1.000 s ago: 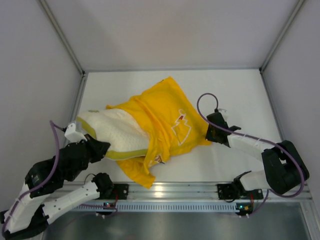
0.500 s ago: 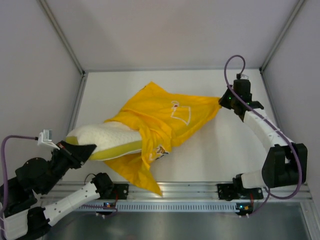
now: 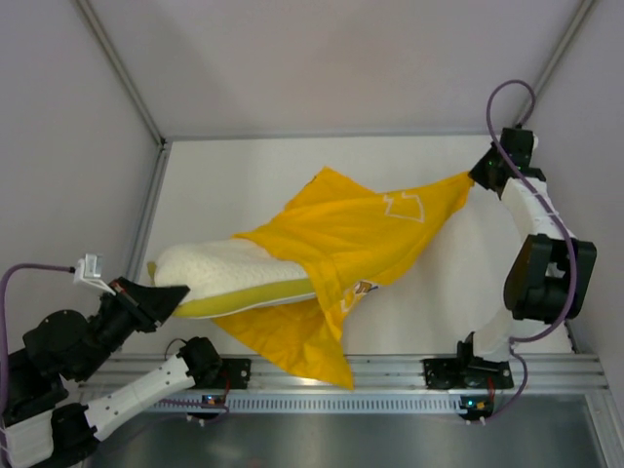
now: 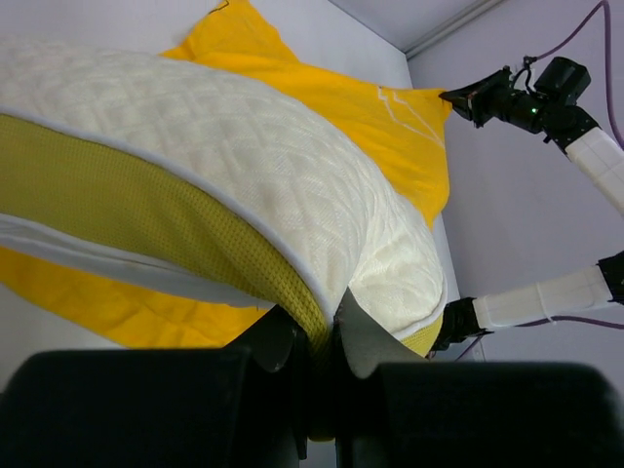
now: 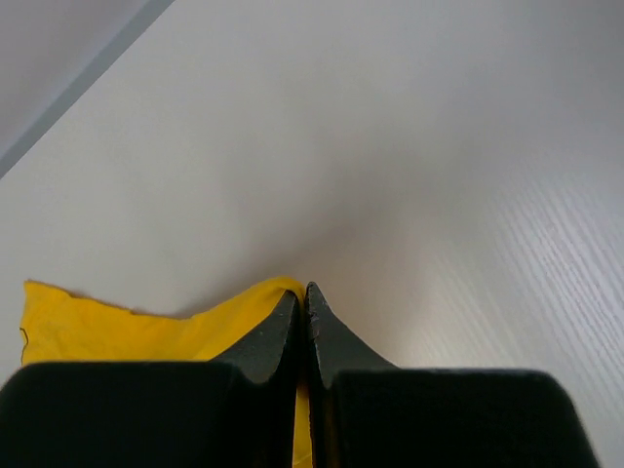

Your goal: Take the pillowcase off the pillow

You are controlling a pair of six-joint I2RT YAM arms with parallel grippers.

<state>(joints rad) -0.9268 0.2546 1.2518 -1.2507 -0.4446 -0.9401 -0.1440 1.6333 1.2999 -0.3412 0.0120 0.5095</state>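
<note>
The cream quilted pillow (image 3: 219, 273) with its yellowish edge band lies at the left, its right end still under the yellow pillowcase (image 3: 361, 234). The pillowcase is stretched taut toward the far right corner. My left gripper (image 3: 177, 292) is shut on the pillow's near-left edge, seen up close in the left wrist view (image 4: 327, 327) on the pillow (image 4: 244, 166). My right gripper (image 3: 475, 175) is shut on the pillowcase's far right corner; the right wrist view shows the gripper (image 5: 304, 297) pinching yellow fabric (image 5: 146, 327). The pillowcase (image 4: 390, 117) also shows in the left wrist view.
White table (image 3: 448, 302) bounded by grey walls and metal posts (image 3: 146, 210). The near metal rail (image 3: 331, 375) holds both arm bases. A loose flap of pillowcase (image 3: 312, 341) hangs toward the near rail.
My right gripper has pulled the pillowcase corner further toward the far right, stretching the fabric and uncovering more pillow. My left gripper has stayed clamped on the pillow's near-left edge.
</note>
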